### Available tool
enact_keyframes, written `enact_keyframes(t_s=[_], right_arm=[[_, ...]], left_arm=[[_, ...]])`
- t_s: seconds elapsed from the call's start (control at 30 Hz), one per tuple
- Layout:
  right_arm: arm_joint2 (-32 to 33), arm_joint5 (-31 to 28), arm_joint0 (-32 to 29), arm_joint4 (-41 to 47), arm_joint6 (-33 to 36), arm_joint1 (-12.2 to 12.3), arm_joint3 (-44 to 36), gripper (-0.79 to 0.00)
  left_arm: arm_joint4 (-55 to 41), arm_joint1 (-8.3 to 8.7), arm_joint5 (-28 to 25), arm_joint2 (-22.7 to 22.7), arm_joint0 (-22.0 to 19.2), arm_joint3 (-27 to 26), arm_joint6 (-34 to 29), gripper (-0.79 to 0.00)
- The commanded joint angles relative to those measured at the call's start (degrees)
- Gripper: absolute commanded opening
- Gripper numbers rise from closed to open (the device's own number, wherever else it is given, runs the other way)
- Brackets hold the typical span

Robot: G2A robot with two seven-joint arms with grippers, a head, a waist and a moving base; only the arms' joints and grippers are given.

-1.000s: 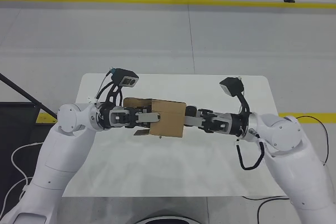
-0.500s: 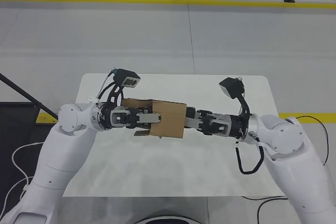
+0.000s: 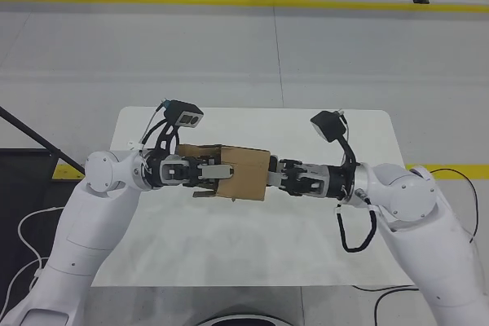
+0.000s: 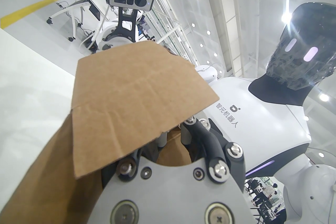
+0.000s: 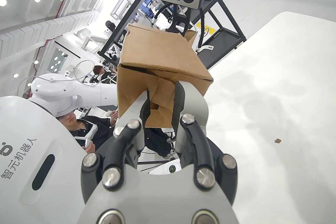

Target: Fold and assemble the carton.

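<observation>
Left gripper: is pinching the carton's cardboard.
Right gripper [image 5: 162, 97]: is part open at the carton's end.
Arms: facing each other over the table's [image 3: 310, 244] middle.

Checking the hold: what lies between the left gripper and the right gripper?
The cardboard carton, left gripper at one end, right gripper part open at the other; the top view shows it.

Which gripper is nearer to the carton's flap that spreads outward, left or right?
Left. The left gripper is at the carton end where the flap spreads out. The right gripper is at the opposite end, the carton's body between it and the flap.
</observation>
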Motion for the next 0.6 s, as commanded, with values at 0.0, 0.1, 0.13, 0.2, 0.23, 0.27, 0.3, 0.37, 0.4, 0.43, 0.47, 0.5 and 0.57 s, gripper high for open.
enact_keyframes(t_s=[0.0,0.1,0.13,0.2,0.23,0.27,0.3,0.37,0.4,0.43,0.47,0.5,0.57], right_arm=[[-0.2,-0.5,0.2,0.2,0.2,-0.1,-0.2,-0.499],[-0.4,-1.0,0.3,0.3,0.2,-0.1,0.0,-0.496],[-0.4,-1.1,0.3,0.2,0.2,-0.2,0.0,-0.496],[-0.4,-1.2,0.3,0.1,0.1,-0.2,0.0,-0.493],[-0.4,-1.2,0.3,0.1,0.1,-0.2,0.0,-0.493],[-0.4,-1.2,0.3,0.1,0.1,-0.2,0.0,-0.496],[-0.4,-1.2,0.3,0.1,0.0,-0.2,0.1,-0.493],[-0.2,-1.4,0.1,0.2,0.1,-0.2,0.2,-0.493],[-0.1,-1.5,0.0,0.3,0.1,-0.2,0.3,-0.493],[0.2,-1.6,-0.1,0.4,0.1,-0.1,0.3,-0.493],[0.4,-1.7,-0.3,0.5,0.0,-0.1,0.3,-0.493],[0.8,-1.9,-0.6,0.6,0.0,0.0,0.3,-0.489],[1.5,-2.2,-1.2,0.8,0.1,0.1,0.2,-0.486]], left_arm=[[0.0,-0.01,0.0,0.0,0.0,0.0,0.0,-0.785],[0.0,-0.02,-0.1,0.0,0.0,0.0,-0.1,-0.785],[0.0,-0.03,-0.2,-0.1,0.0,0.0,-0.1,-0.785],[-0.1,-0.04,-0.2,-0.1,0.1,0.0,-0.1,-0.785],[-0.1,-0.04,-0.2,-0.1,0.1,0.0,-0.1,-0.785],[-0.1,-0.04,-0.2,-0.1,0.1,0.1,-0.1,-0.785],[-0.2,-0.05,-0.2,-0.2,0.1,0.1,0.0,-0.785],[-0.2,-0.06,-0.2,-0.2,0.1,0.1,-0.1,-0.785],[-0.2,-0.06,-0.2,-0.2,0.1,0.1,-0.1,-0.785],[-0.2,-0.05,-0.2,-0.3,0.1,0.1,-0.1,-0.785],[-0.2,-0.05,-0.2,-0.4,0.1,0.2,0.0,-0.785],[-0.2,-0.04,-0.2,-0.5,0.1,0.2,-0.1,-0.785],[-0.4,-0.03,-0.2,-0.6,0.2,0.1,-0.1,-0.785]])
